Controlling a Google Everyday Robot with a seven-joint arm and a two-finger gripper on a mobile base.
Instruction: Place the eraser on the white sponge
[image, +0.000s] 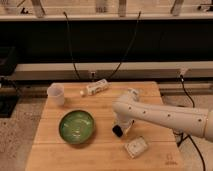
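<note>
The white sponge (136, 146) lies flat on the wooden table (100, 107), near its front right. My white arm reaches in from the right, and the gripper (120, 128) points down at the table just up and left of the sponge, to the right of the green bowl (77, 126). A small black block, apparently the eraser (117, 131), shows at the gripper's tip, close to the tabletop. The arm hides whether the block is gripped or resting on the table.
A white cup (56, 93) stands at the table's back left. A white bottle (95, 88) lies on its side at the back middle. Black cables hang behind the table. The table's right edge is under my arm.
</note>
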